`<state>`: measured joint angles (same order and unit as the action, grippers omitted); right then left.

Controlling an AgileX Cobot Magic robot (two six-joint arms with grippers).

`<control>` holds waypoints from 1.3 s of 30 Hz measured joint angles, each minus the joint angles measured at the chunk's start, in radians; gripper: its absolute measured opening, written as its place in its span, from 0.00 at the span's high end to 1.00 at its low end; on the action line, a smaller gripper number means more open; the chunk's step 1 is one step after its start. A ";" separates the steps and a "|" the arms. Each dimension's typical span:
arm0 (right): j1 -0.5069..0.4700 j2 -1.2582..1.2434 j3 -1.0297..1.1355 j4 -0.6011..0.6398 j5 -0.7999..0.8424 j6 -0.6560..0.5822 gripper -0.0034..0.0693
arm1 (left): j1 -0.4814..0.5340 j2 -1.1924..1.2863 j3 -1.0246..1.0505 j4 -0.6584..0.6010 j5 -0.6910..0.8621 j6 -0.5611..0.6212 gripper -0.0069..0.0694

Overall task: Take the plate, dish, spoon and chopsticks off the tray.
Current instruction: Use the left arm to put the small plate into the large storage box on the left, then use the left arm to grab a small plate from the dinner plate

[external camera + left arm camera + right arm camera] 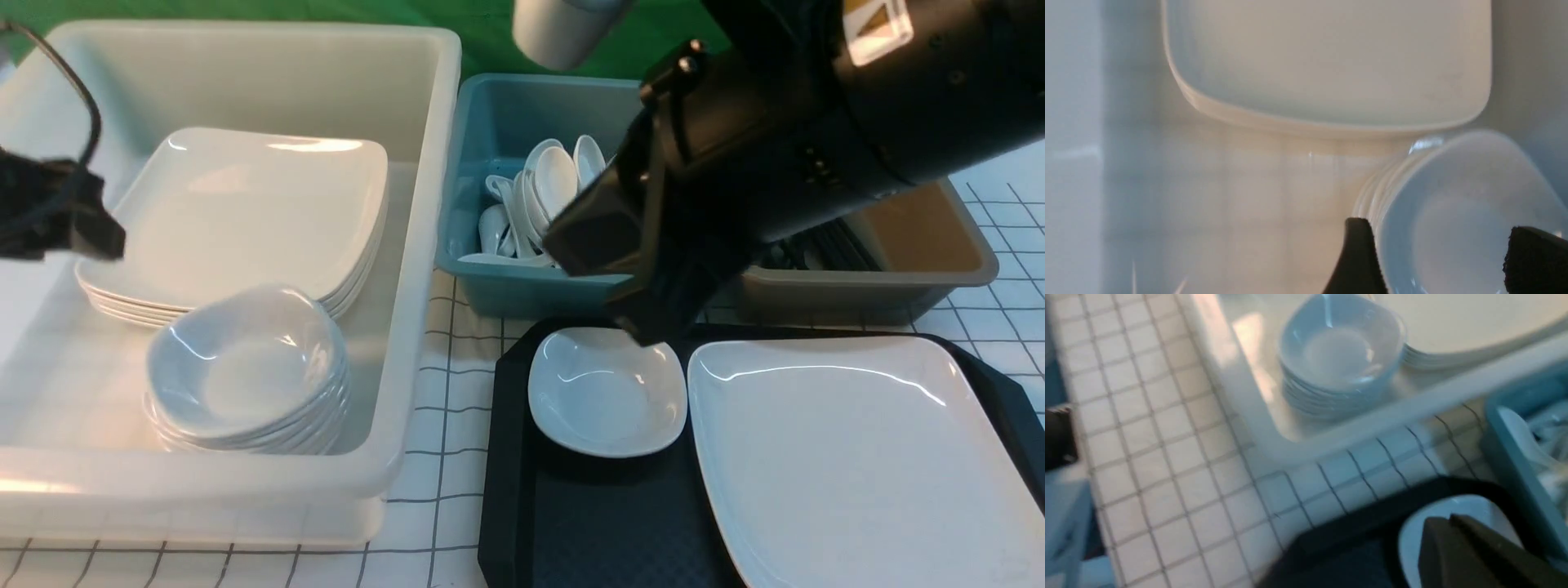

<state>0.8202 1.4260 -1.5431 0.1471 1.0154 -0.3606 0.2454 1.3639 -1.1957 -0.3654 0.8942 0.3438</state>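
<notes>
The plate point(857, 457) is lying flat on the right half of the tray point(510, 490), and the dish point(604, 400) is sitting just beside it on the left, the two rims nearly touching. My right end effector point(645, 327) is hanging over the far rim of the dish, its jaws pressed together and gripping nothing. The right wrist view is showing that tip in front of the dish's white edge; whether it is touching, I cannot tell.

My right arm is crossing in front of the tubs behind the tray. It is hiding part of the teal tub point(490, 122), where spoons point(547, 188) are piling up, and much of the brown tub point(963, 245), where thin dark sticks point(816, 245) are lying.

On the left, a white tub point(424, 245) is holding a plate stack point(245, 212) and a dish stack point(245, 367). My left end effector point(1439, 232) is hovering over the dish stack, jaws standing wide and empty.

Everything is resting on a white surface point(457, 425) ruled with a dark grid. A green backdrop point(326, 12) is showing behind.
</notes>
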 joint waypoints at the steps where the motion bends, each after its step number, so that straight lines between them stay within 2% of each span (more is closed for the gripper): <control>1: 0.000 -0.012 0.000 -0.076 0.041 0.042 0.93 | -0.005 -0.020 -0.038 -0.033 0.008 -0.003 0.38; 3: -0.002 -0.024 0.000 -0.174 0.098 0.086 0.93 | -0.032 -0.038 -0.076 -0.094 0.018 0.026 0.50; 5: -0.018 -0.036 0.000 -0.253 0.159 0.122 0.93 | -0.099 -0.051 -0.108 -0.162 0.030 0.083 0.70; 6: -0.041 -0.047 0.007 -0.274 0.176 0.135 0.93 | -0.180 -0.055 -0.120 -0.198 0.033 0.116 0.80; 7: -0.067 -0.058 0.018 -0.286 0.183 0.142 0.93 | -0.249 -0.055 -0.126 -0.212 0.031 0.131 0.85; 10: -0.159 -0.092 0.062 -0.296 0.189 0.164 0.93 | -0.449 -0.034 -0.126 -0.192 0.011 0.142 0.90; 13: -0.299 -0.142 0.145 -0.289 0.188 0.191 0.94 | -0.673 0.033 -0.126 -0.097 -0.025 0.105 0.91; 14: -0.317 -0.146 0.152 -0.287 0.188 0.193 0.94 | -0.700 0.039 -0.126 -0.080 -0.027 0.100 0.91; 15: -0.367 -0.168 0.187 -0.274 0.188 0.195 0.94 | -0.776 0.083 -0.126 -0.024 -0.050 0.060 0.91; 18: -0.474 -0.224 0.278 -0.212 0.162 0.200 0.94 | -0.937 0.201 -0.126 0.176 -0.125 -0.052 0.86; 19: -0.493 -0.238 0.302 -0.187 0.147 0.199 0.95 | -0.974 0.239 -0.126 0.243 -0.152 -0.092 0.83; 20: -0.497 -0.242 0.307 -0.182 0.143 0.198 0.95 | -0.981 0.239 -0.126 0.256 -0.158 -0.092 0.82; 21: -0.523 -0.271 0.345 -0.147 0.114 0.185 0.95 | -1.026 0.307 -0.126 0.350 -0.207 -0.159 0.75; 24: -0.535 -0.305 0.377 -0.109 0.106 0.156 0.95 | -1.073 0.403 -0.126 0.478 -0.260 -0.228 0.58; 25: -0.535 -0.307 0.378 -0.107 0.106 0.153 0.95 | -1.077 0.416 -0.126 0.484 -0.262 -0.233 0.57; 26: -0.536 -0.322 0.380 -0.098 0.104 0.147 0.95 | -1.086 0.462 -0.126 0.528 -0.276 -0.248 0.45; 32: -0.539 -0.359 0.380 -0.076 0.102 0.146 0.95 | -1.087 0.579 -0.126 0.578 -0.296 -0.256 0.19; 35: -0.539 -0.360 0.380 -0.072 0.100 0.145 0.95 | -1.087 0.605 -0.126 0.606 -0.322 -0.259 0.15; 39: -0.539 -0.360 0.380 -0.071 0.091 0.144 0.95 | -1.087 0.625 -0.126 0.634 -0.373 -0.260 0.16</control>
<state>0.2811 1.0657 -1.1632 0.0760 1.1066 -0.2167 -0.8418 1.9890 -1.3212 0.2687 0.5208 0.0838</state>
